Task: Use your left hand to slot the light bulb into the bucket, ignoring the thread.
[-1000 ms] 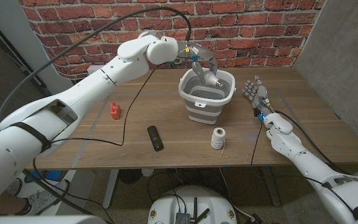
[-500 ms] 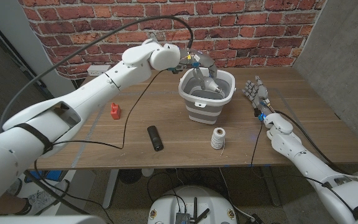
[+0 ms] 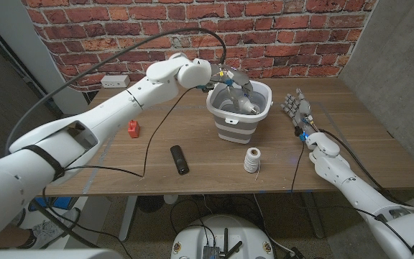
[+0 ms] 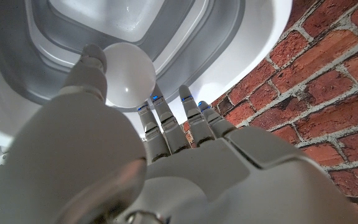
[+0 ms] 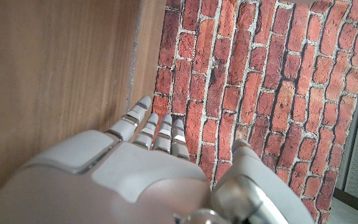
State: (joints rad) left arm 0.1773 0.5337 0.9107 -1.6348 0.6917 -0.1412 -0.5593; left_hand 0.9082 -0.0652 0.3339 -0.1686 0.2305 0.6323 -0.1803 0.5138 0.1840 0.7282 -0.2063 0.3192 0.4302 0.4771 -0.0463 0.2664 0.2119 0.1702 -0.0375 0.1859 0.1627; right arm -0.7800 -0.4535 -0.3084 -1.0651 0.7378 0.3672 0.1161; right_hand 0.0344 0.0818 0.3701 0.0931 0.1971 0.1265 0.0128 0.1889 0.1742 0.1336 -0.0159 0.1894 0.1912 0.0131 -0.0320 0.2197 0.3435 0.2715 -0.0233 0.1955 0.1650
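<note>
Left hand (image 3: 234, 78): over bucket (image 3: 225, 122), fingers pinching light bulb (image 4: 127, 73) for lowering inside | right hand (image 3: 297, 109): idle, fingers spread | thread (image 3: 251, 160): apart, ignored

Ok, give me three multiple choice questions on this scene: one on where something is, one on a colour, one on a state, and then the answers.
1. Where does the thread stand?
A. on the table in front of the bucket
B. inside the bucket
C. beside the red item

2. What colour is the small item on the table under the left arm?
A. blue
B. red
C. yellow

3. What is the left hand doing?
A. resting on the table
B. holding the thread
C. holding the bulb over the bucket's opening

Answers:
1. A: the head view shows the spool on the wood on the near side of the bucket.
2. B: it shows plainly red in the head view.
3. C: the left wrist view shows the fingers against the white bulb, with the bucket's inside behind it.
</note>
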